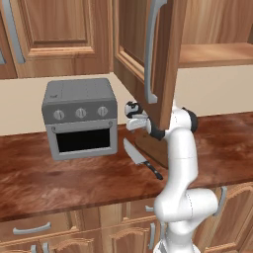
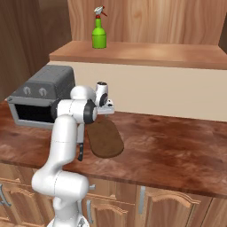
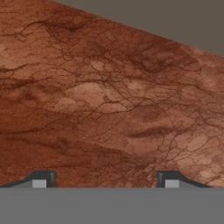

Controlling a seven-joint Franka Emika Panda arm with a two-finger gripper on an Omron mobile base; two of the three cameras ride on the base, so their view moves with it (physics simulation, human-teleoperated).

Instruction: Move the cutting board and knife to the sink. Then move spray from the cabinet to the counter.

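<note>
Brown wood cabinetry surrounds a long reddish-brown counter (image 1: 59, 178) that runs across both base views, with a pale wall band behind it. Above, the cabinet (image 1: 170, 54) stands with its raised-panel door swung outward, the long grey bar handle on the door's face. On the cabinet's shelf in the right base view, the spray (image 2: 99, 29) stands upright, a green bottle with a red-and-white trigger head, well above the counter.

On the counter toward the left sits a grey toaster oven (image 1: 81, 117) with three knobs and a dark window. The white arm rises in front of the counter, its elbow bent over the cutting board (image 2: 105, 138), which lies flat on the counter just right of the toaster oven. The knife (image 1: 140, 157) lies on the counter beside the board, blade toward the oven and black handle toward the counter's front edge.

Just behind the back end of the board, the gripper (image 3: 105, 178) hangs above the counter. In the hand view its fingertips (image 3: 43, 179) are spread wide apart, with bare counter grain between them and nothing held.
</note>
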